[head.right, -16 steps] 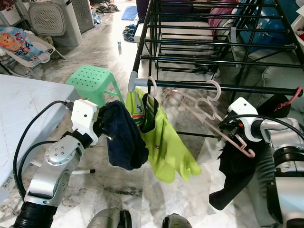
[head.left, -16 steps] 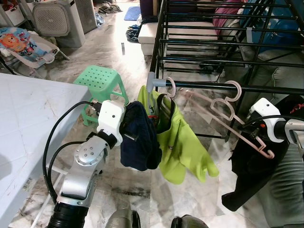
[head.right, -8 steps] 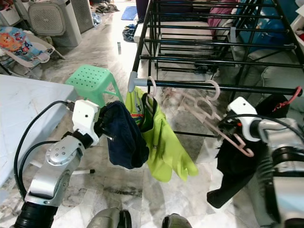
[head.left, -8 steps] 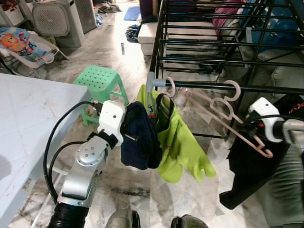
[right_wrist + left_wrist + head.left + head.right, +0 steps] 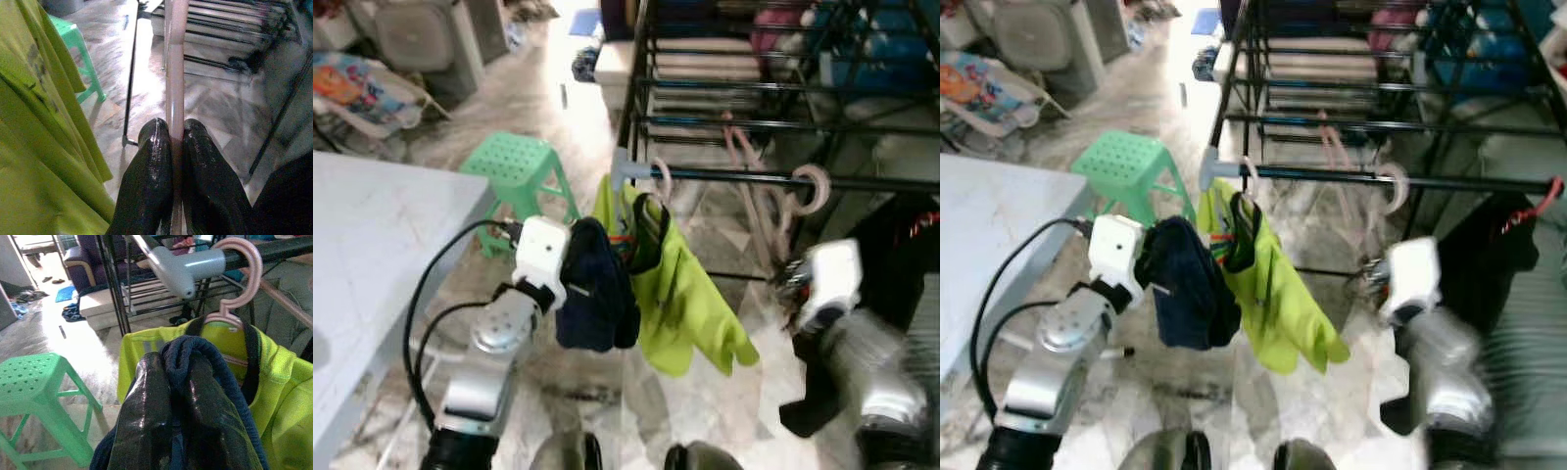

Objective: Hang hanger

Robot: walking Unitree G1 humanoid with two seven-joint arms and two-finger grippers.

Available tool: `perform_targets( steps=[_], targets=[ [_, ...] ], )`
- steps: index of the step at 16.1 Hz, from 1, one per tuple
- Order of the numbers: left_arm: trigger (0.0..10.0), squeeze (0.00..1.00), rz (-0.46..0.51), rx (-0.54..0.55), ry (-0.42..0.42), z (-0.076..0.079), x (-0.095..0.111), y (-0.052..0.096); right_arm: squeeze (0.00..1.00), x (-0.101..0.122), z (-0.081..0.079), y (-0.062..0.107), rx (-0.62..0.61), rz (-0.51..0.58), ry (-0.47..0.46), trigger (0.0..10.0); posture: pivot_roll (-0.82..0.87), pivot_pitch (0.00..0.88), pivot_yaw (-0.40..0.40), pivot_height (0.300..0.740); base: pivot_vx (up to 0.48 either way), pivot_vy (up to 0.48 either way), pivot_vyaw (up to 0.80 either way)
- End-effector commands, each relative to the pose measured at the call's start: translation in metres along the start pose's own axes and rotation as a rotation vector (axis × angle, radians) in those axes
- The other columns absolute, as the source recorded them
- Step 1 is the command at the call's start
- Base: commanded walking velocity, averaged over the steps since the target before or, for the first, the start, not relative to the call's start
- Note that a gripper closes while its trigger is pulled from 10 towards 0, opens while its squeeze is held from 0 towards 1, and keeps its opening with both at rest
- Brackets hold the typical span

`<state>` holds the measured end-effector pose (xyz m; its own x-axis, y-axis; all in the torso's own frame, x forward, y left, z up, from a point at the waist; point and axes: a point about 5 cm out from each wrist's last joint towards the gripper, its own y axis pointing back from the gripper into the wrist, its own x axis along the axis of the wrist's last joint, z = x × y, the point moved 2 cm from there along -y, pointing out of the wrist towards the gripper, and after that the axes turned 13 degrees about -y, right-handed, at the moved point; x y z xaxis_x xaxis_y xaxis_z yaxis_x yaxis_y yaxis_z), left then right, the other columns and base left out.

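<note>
A pale pink hanger has its hook free of the black front rail of the drying rack. My right gripper is shut on the hanger's bar, below the rail and right of a lime green shirt. That shirt hangs from a second pink hanger at the rail's grey end cap. My left gripper is shut on a dark navy garment, which droops beside the green shirt. The head views are blurred.
A green plastic stool stands on the marble floor left of the rack. A white table fills the left side. A black garment hangs at the rail's right end. An air purifier stands at the back left.
My right arm has swung left and closer under the rail, still gripping the pink hanger, which is now held steeper. The left arm and navy garment have stayed put.
</note>
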<state>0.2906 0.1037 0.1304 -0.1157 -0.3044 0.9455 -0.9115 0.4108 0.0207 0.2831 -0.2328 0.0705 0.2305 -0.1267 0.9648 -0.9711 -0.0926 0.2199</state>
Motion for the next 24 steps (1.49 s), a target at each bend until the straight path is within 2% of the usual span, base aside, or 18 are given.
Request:
perform_targets(
  steps=[1,2,3,4,5,8,10,11,12,13,15,16,17,24],
  targets=[
    [10.0,0.0,0.023,0.014,-0.015,-0.002,0.005,-0.002,0.0,0.019,-0.002,0.006,-0.084,0.116,0.018,0.0,-0.06,0.049,0.036,0.74,0.0,0.0,0.0],
    [10.0,0.0,0.024,0.015,-0.013,-0.002,0.006,-0.003,0.0,0.012,-0.01,0.012,-0.12,0.13,0.002,0.0,-0.06,0.049,0.036,0.74,0.0,0.0,0.0],
    [10.0,0.0,0.025,0.015,-0.012,-0.002,0.005,-0.004,0.0,0.008,-0.021,0.015,-0.156,0.15,-0.054,1.0,-0.06,0.046,0.036,0.74,0.0,0.0,0.0],
    [10.0,0.0,0.026,0.014,-0.01,-0.001,0.006,-0.004,0.0,0.009,-0.025,0.02,-0.205,0.154,-0.051,6.6,-0.06,0.043,0.035,0.74,0.0,0.0,0.0],
    [10.0,0.0,0.028,0.014,-0.01,-0.001,0.006,-0.005,0.0,0.009,-0.027,0.022,-0.215,0.153,-0.066,10.0,-0.06,0.043,0.032,0.74,-0.24,0.0,0.0],
    [10.0,0.0,0.028,0.016,-0.007,0.001,0.006,-0.005,0.0,0.001,-0.028,0.023,-0.275,0.094,-0.147,10.0,-0.06,0.04,0.024,0.74,-0.299,0.0,0.0],
    [10.0,0.0,0.029,0.015,-0.006,0.001,0.006,-0.006,0.0,0.004,-0.032,0.019,-0.26,0.094,-0.15,10.0,-0.06,0.041,0.021,0.74,-0.334,0.0,0.0],
    [10.0,0.0,0.03,0.015,-0.007,0.001,0.007,-0.006,0.0,0.005,-0.032,0.019,-0.294,0.088,-0.147,10.0,-0.06,0.041,0.021,0.74,-0.334,0.0,0.0],
    [10.0,0.0,0.031,0.017,-0.008,0.0,0.007,-0.006,0.0,0.004,-0.035,0.019,-0.29,0.065,-0.178,10.0,-0.06,0.041,0.021,0.74,-0.334,0.0,0.0],
    [10.0,0.0,0.032,0.015,-0.01,0.0,0.007,-0.006,0.0,0.006,-0.035,0.019,-0.307,0.087,-0.137,10.0,-0.06,0.041,0.021,0.74,-0.334,0.0,0.0],
    [10.0,0.0,0.036,0.01,-0.013,0.0,0.007,-0.008,0.0,-0.001,-0.03,0.019,-0.365,0.051,-0.193,10.0,-0.05,0.033,0.026,0.74,-0.336,0.0,0.0],
    [10.0,0.0,0.037,0.009,-0.014,0.0,0.008,-0.008,0.0,-0.001,-0.027,0.019,-0.381,0.05,-0.174,10.0,-0.05,0.033,0.026,0.74,-0.334,0.0,0.0],
    [10.0,0.0,0.037,0.008,-0.015,0.0,0.008,-0.008,0.0,-0.002,-0.024,0.02,-0.404,0.044,-0.199,10.0,-0.05,0.032,0.028,0.74,-0.334,0.0,0.0],
    [10.0,0.0,0.04,-0.012,-0.018,0.003,0.007,-0.009,0.0,0.005,-0.013,0.018,-0.435,0.063,-0.197,10.0,-0.05,0.025,0.027,0.74,-0.332,0.0,0.0]
  ],
)
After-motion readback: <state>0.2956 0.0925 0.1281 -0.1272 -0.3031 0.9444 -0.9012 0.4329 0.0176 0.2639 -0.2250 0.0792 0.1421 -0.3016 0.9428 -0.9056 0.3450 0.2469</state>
